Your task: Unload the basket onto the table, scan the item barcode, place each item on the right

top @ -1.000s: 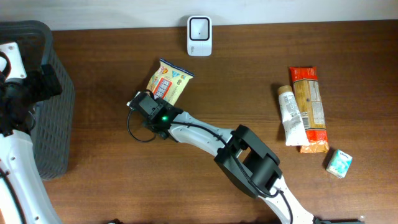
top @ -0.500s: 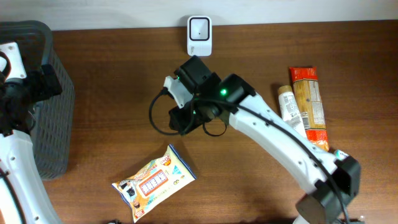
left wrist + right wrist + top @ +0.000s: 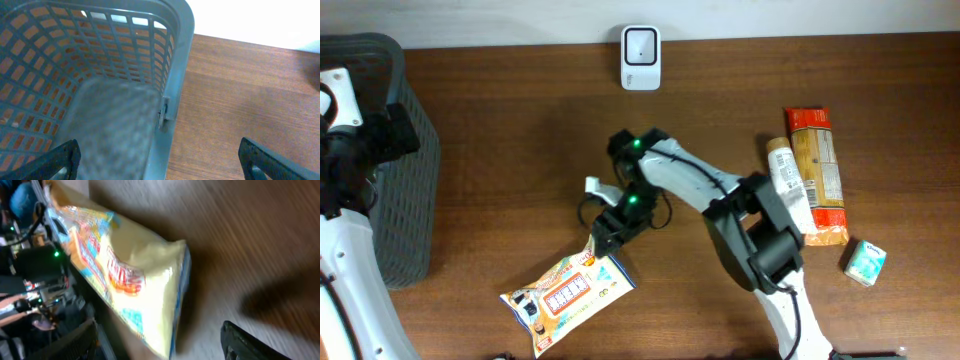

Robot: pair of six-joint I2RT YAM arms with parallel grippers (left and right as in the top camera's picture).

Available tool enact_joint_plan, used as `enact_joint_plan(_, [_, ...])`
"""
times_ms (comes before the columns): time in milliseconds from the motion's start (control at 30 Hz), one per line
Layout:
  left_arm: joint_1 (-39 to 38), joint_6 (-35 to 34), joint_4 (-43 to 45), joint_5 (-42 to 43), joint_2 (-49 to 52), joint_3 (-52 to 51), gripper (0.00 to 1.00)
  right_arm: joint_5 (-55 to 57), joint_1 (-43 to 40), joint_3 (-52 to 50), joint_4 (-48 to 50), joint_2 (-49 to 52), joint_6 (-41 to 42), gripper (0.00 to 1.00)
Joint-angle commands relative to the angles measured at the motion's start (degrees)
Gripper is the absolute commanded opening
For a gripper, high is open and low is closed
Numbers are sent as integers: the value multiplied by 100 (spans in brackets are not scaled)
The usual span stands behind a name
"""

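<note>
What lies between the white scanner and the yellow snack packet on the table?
In the overhead view, the right gripper hangs between the scanner and the snack packet, close to the packet; the rest is bare wood.

Print on the snack bag (image 3: 568,296) — too blurred to read.

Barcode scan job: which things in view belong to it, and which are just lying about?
Part of the job:
- snack packet
- scanner
- right gripper, open by the packet's upper corner

Just lying about:
- pasta pack
- tube
- small box
- basket
</note>
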Motion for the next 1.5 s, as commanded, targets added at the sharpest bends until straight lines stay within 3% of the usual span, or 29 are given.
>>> enact_joint_plan(0, [31, 94, 7, 44, -55, 26, 99, -28, 251, 0, 439, 337, 793, 77])
enact_joint_plan(33, [31, 94, 7, 44, -55, 26, 99, 81, 289, 0, 529, 374, 1060, 73])
enact_joint_plan(133, [31, 94, 7, 44, -55, 26, 99, 116, 365, -11, 857, 378, 1405, 46])
enact_joint_plan(200, [31, 94, 7, 44, -55, 26, 99, 120, 476, -11, 981, 378, 1405, 46])
enact_joint_plan(233, [31, 94, 7, 44, -57, 26, 99, 131, 520, -11, 1023, 378, 1405, 37])
enact_joint_plan(267, [31, 94, 7, 44, -55, 26, 99, 122, 520, -11, 1040, 378, 1405, 4])
enact_joint_plan(367, [31, 94, 7, 44, -55, 26, 99, -415, 225, 2, 909, 278, 1379, 4])
enact_joint_plan(467, [31, 94, 7, 44, -55, 26, 99, -142, -557, 2, 680, -638, 1340, 4])
enact_joint_plan(633, [31, 94, 7, 44, -57, 26, 99, 3904, -1333, 2, -505, -2953, 2197, 4])
enact_joint_plan(733, [31, 94, 7, 44, -57, 26, 99, 5545, -1349, 2, -1032, -3847, 2903, 4])
enact_joint_plan(900, [31, 94, 7, 44, -55, 26, 99, 8050, -422, 0, -2159, -3373, 4280, 4])
enact_joint_plan(1000, [31, 94, 7, 44, -57, 26, 99, 7711, 37, 0, -2011, -2417, 4321, 4])
enact_joint_plan(1100, [31, 94, 7, 44, -55, 26, 99, 6290, 463, 0, -1165, -1375, 3936, 4])
enact_joint_plan(1133, [31, 94, 7, 44, -57, 26, 99, 5471, 597, 0, -807, -1193, 3620, 9])
enact_joint_plan(1167, [31, 94, 7, 44, -57, 26, 99, 4750, 708, 0, -483, -1147, 3259, 19])
enact_joint_plan(1233, [31, 94, 7, 44, -55, 26, 99, 3939, 780, 28, -166, -1174, 2905, 57])
enact_joint_plan(1267, [31, 94, 7, 44, -55, 26, 99, 3633, 754, 127, -153, -1187, 2708, 69])
enact_joint_plan(1467, [31, 94, 7, 44, -55, 26, 99, 3602, -385, 826, -791, -1449, 2455, 71])
